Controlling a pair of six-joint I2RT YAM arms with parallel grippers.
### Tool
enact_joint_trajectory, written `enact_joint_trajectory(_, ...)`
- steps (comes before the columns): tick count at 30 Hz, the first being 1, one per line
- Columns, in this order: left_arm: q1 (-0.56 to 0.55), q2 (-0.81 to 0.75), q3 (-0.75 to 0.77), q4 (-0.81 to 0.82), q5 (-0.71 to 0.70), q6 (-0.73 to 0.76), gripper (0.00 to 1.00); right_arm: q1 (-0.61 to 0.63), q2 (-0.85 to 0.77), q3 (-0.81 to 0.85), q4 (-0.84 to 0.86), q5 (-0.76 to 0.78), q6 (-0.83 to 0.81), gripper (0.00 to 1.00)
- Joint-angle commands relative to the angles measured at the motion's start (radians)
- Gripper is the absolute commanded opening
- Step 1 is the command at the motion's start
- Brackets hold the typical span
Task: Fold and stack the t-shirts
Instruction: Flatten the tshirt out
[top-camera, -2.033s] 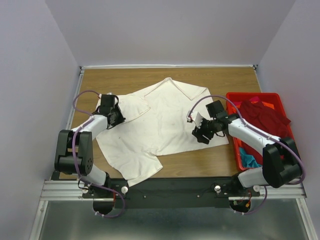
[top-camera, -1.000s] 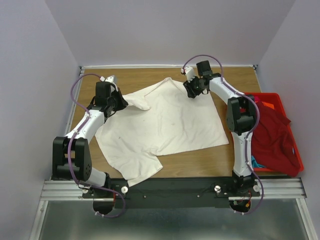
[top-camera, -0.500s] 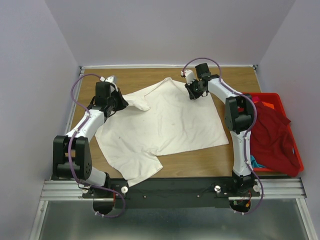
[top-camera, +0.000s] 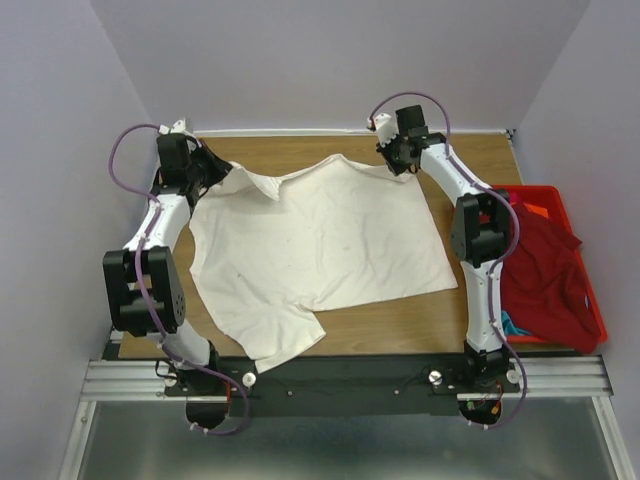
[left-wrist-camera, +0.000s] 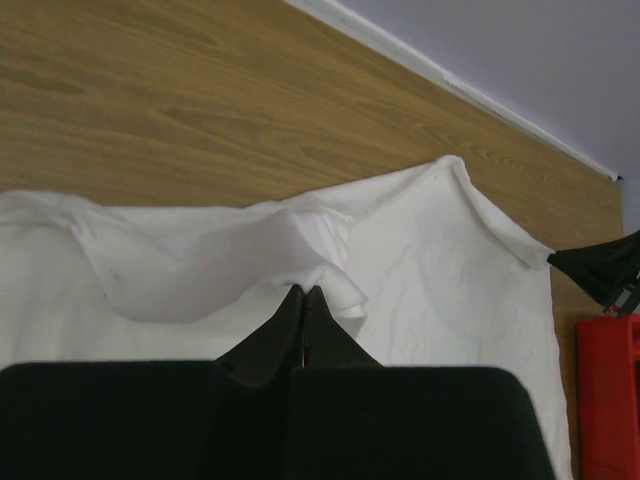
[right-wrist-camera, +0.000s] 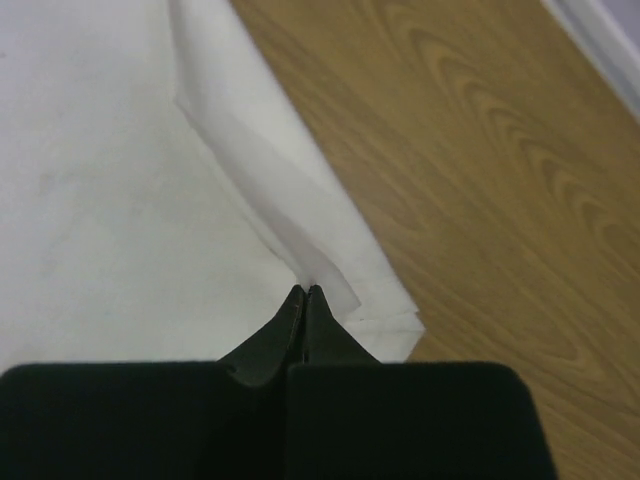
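Seen from above, the cream t-shirt (top-camera: 330, 235) is spread on the table (top-camera: 490, 155), its far corners pinched by the left gripper (top-camera: 205, 172) and right gripper (top-camera: 400, 160). At the left wrist a limp fold is clamped shut. At the right wrist a thin, light edge is nipped, and corners are judged the best hold.

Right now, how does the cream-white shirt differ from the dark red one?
The cream-white shirt lies spread across the table; the dark red shirt is bunched in the red crate, draped over its rim. The left gripper and right gripper are each shut on the cream-white shirt's far edge; nothing touches the dark red shirt. Shared: both are soft cloth, neither folded yet.
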Motion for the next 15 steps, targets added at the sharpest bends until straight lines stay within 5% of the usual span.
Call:
enact_joint_trajectory(1,0.004,0.112,0.152,0.049,0.039,-0.038,0.0,-0.029,0.036,0.119,0.002,0.082,0.0,0.01)
enact_joint_trajectory(15,0.013,0.445,0.511,0.037,-0.016,-0.069,0.0,-0.076,0.201,0.359,0.071,0.18,-0.06,0.01)
